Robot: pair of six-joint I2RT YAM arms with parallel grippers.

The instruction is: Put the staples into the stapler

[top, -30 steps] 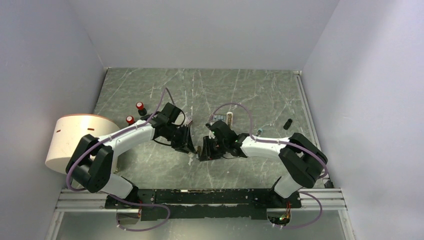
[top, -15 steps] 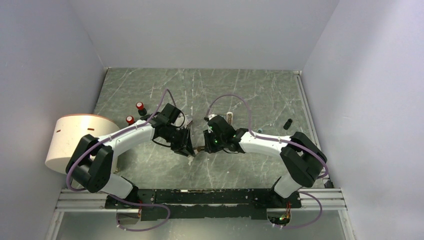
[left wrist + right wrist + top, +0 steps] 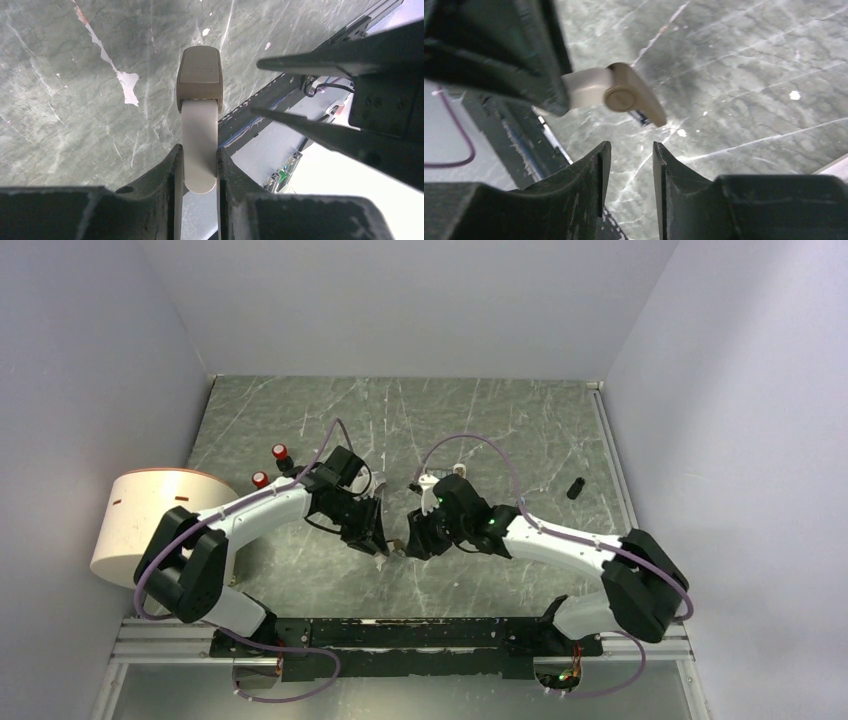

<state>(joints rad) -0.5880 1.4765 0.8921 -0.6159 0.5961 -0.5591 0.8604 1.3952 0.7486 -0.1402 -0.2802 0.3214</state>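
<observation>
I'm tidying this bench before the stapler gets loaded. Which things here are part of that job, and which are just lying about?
Part of the job:
- stubby beige plastic stapler, clamped in the left arm's jaws; the right arm's jaws are open, facing it
- no staples are visible in any view

Just lying about:
- large white cylinder
- two small red-capped items
- small black piece

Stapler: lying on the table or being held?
Held. Left fingers pinch the stapler by its pale end; the right fingers are open, not touching it.

We see the stapler (image 3: 199, 80) in smooth, matt plastic, beige and paler cream; the table (image 3: 75, 75) looks like faintly glossy, veined green stone.
</observation>
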